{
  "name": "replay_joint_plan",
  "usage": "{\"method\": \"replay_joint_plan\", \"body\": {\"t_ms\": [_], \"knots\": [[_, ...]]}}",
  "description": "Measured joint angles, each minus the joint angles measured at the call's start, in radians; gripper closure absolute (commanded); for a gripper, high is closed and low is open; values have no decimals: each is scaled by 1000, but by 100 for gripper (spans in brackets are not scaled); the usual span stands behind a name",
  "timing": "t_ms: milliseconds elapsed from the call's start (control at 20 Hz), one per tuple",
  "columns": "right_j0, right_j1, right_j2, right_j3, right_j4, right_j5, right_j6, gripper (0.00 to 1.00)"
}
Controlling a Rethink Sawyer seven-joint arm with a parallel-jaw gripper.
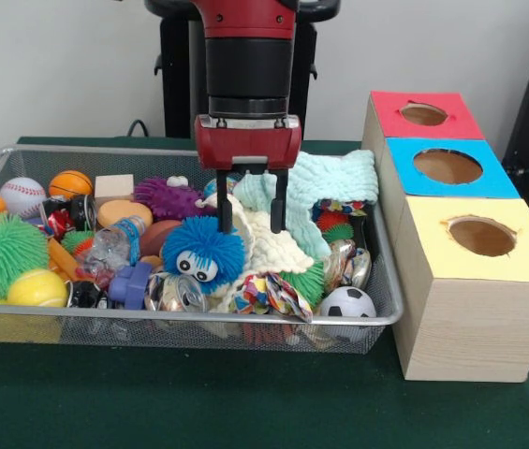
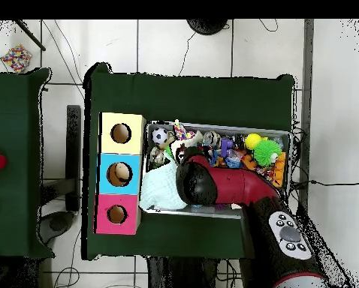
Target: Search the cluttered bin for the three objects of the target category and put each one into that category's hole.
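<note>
The wire mesh bin (image 1: 77,313) is full of toys. The blue fuzzy puffball (image 1: 203,251) with googly eyes lies near its front middle. My gripper (image 1: 251,223) hangs over the bin just right of and behind the puffball. It is open, its two black fingers (image 1: 281,201) straddling a cream knit cloth (image 1: 269,245). The red-surround hole (image 1: 423,114) tops the far end of the wooden box; it also shows in the overhead view (image 2: 117,214). The brown monkey plush is hidden. In the overhead view my arm (image 2: 212,186) covers the gripper.
The blue-surround hole (image 1: 448,166) and yellow-surround hole (image 1: 481,236) sit nearer on the same box. The bin also holds a green spiky ball (image 1: 2,253), tennis ball (image 1: 36,288), baseball (image 1: 22,196), purple spiky ball (image 1: 168,198), soccer ball (image 1: 347,303) and mint knit cloth (image 1: 334,182).
</note>
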Motion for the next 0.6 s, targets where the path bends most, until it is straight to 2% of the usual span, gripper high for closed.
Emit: {"method": "replay_joint_plan", "body": {"t_ms": [600], "knots": [[0,-6,0,0,0,-93,0,0]]}}
